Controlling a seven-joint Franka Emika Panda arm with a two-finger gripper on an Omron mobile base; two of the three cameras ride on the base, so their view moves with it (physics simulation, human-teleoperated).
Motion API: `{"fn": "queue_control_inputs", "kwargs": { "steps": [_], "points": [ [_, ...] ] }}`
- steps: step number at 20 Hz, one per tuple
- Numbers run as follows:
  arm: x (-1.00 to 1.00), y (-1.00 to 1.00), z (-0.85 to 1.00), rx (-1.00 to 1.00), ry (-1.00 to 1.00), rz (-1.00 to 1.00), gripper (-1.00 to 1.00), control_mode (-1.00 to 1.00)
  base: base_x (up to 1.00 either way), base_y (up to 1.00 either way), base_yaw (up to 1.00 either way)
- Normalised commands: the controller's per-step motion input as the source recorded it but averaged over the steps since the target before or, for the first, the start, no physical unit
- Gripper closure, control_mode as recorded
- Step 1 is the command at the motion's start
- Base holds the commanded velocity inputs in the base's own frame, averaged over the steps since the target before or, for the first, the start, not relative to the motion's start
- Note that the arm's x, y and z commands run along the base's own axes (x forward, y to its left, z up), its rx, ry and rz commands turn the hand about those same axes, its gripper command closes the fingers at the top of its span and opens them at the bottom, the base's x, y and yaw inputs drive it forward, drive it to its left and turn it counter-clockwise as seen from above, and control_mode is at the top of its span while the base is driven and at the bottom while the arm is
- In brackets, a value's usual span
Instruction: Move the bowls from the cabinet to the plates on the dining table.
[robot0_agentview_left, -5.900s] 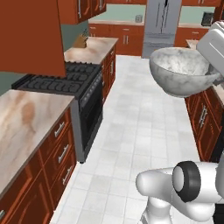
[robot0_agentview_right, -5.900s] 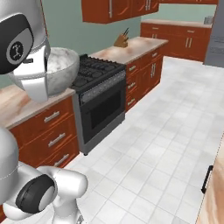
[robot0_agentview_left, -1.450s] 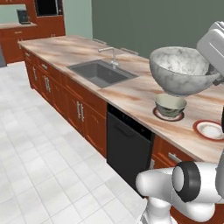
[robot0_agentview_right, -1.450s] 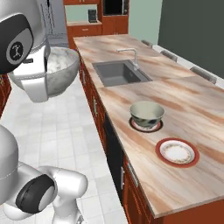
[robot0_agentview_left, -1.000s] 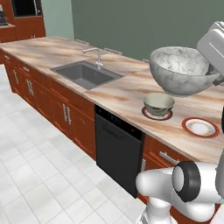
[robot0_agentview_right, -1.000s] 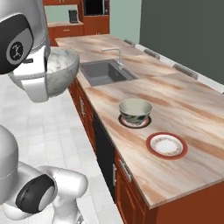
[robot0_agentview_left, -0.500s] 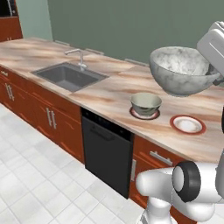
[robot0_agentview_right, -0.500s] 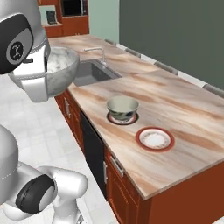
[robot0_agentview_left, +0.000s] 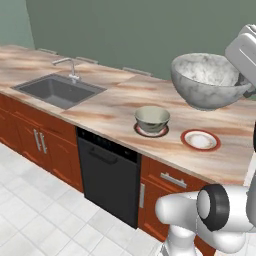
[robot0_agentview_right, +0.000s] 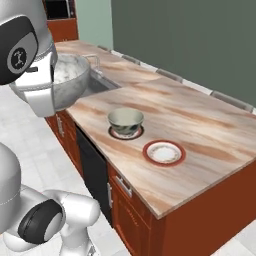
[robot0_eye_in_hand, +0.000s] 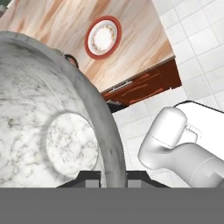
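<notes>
My gripper (robot0_eye_in_hand: 113, 177) is shut on the rim of the white-grey marble bowl (robot0_agentview_left: 207, 82) and holds it in the air, above and to the right of the plates. The pale green bowl (robot0_agentview_left: 152, 118) stands upright on the black-rimmed plate (robot0_agentview_left: 150, 132) on the dining table (robot0_agentview_left: 100, 107). Just right of it lies the red-rimmed plate (robot0_agentview_left: 200, 140), with nothing on it. The right base view shows the held marble bowl (robot0_agentview_right: 70, 82) left of the green bowl (robot0_agentview_right: 125, 121) and the red-rimmed plate (robot0_agentview_right: 164, 152). The cabinet is out of view.
A sink (robot0_agentview_left: 57, 90) with a tap is set in the table's left part. A black dishwasher front (robot0_agentview_left: 107, 175) sits below the green bowl. White tiled floor runs along the table's near side. A dark green wall stands behind the table.
The base has driven on along the table, so the whole scene has slid left. The marble bowl stays in my grip as before.
</notes>
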Motion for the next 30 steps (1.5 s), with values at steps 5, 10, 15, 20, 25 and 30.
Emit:
{"fn": "queue_control_inputs", "kwargs": {
  "steps": [5, 10, 15, 20, 25, 30],
  "points": [
    [0.0, 0.0, 0.0, 0.0, 0.0, 0.0, 1.0, 1.0, 0.0, 0.0, -0.25],
    [0.0, 0.0, 0.0, 0.0, 0.0, 0.0, 1.0, 1.0, 0.0, 0.0, -0.25],
    [0.0, 0.0, 0.0, 0.0, 0.0, 0.0, 1.0, 1.0, 0.0, 0.0, -0.25],
    [0.0, 0.0, 0.0, 0.0, 0.0, 0.0, 1.0, 1.0, 0.0, 0.0, -0.25],
    [0.0, 0.0, 0.0, 0.0, 0.0, 0.0, 1.0, 1.0, 0.0, 0.0, -0.25],
    [0.0, 0.0, 0.0, 0.0, 0.0, 0.0, 1.0, 1.0, 0.0, 0.0, -0.25]
  ]
}}
